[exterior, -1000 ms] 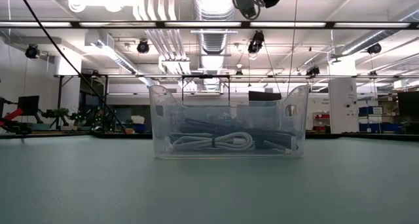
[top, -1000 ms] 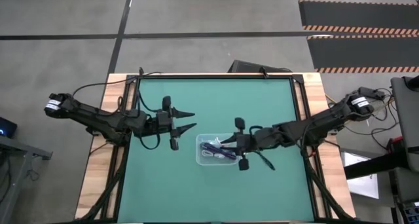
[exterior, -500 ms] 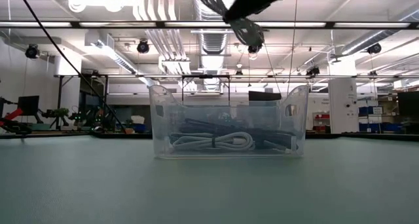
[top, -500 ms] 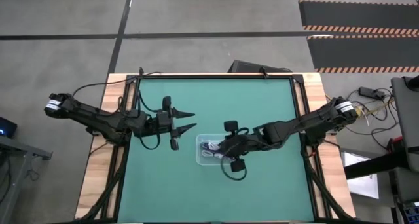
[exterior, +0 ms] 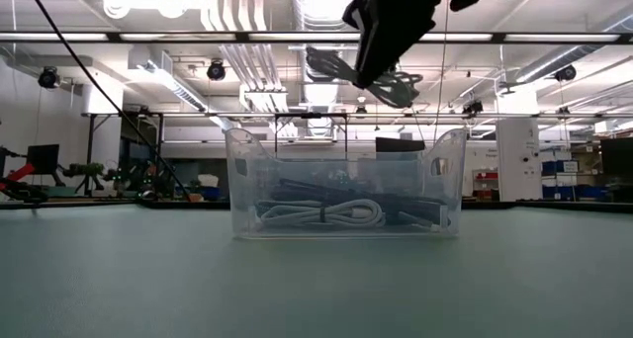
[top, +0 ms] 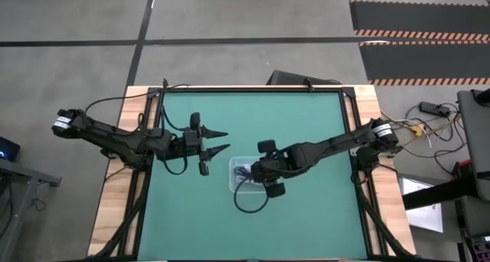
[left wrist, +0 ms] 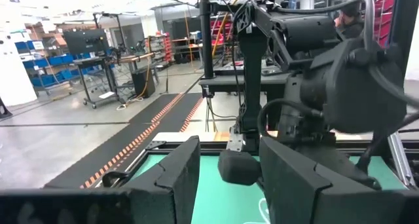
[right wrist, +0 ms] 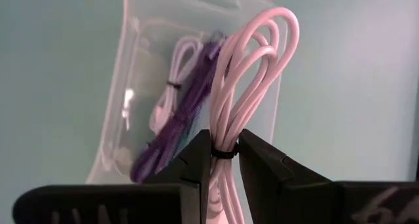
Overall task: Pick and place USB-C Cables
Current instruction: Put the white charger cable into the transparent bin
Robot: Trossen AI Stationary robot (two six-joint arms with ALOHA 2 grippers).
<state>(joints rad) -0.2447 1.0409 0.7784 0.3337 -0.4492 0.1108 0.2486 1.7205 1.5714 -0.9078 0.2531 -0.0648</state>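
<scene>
Overhead, right gripper [right wrist: 224, 160] pinching white cable [right wrist: 245, 93]

I'm working in what looks like a big industrial robotics lab or workshop: bare ceiling ducts [exterior: 318, 7] and strip lights [exterior: 148, 37] overhead, a concrete floor [top: 230, 17] with hazard-striped mats [top: 417, 40], blue storage bins [left wrist: 49, 57] on racks, wheeled carts [left wrist: 108, 73], and my green worktop [top: 253, 116] in the middle.

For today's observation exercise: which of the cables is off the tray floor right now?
The pale bundled cable pinched in the right gripper, above the clear tray. The white cable and purple cable lie inside.
</scene>
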